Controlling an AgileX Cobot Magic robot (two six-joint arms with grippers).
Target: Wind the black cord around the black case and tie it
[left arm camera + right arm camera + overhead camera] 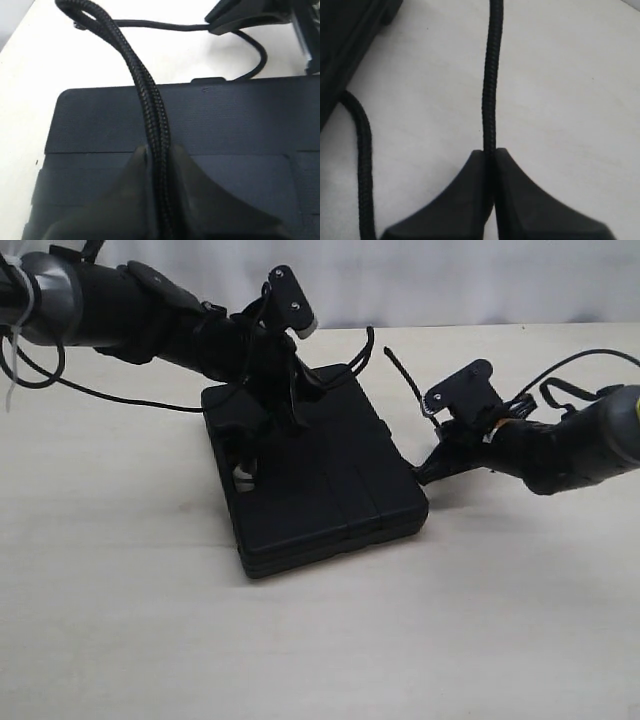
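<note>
Black cord is running doubled, two braided strands side by side, out from between the fingers of the left pincer. This pincer is clamping tight on both strands with no gap showing. Past its fingertips the pair is rising away and bending into a loop at the far end. Directly under this pincer the black case is lying flat, its matte lid filling the space beneath and beyond the fingertips. The handle cutout is showing pale just below the pincer in the exterior view. Behind the left arm a thin smooth robot cable is trailing across the table, well apart from the cord. Between the two pincers, over the far edge of the case, a bend of cord is arching up into the air. Off the right-hand edge of the case the right pincer is sitting low near the case's corner, with a black camera bracket standing up over it. It is squeezed fully together on a single strand of the cord, which is stretching straight out ahead of its fingertips over bare table. Beside this pincer a second stretch of cord is curving along the tabletop toward the case edge, apart from the fingers. A pale, wood-toned table is carrying everything, and a white backdrop is closing off the far side.
</note>
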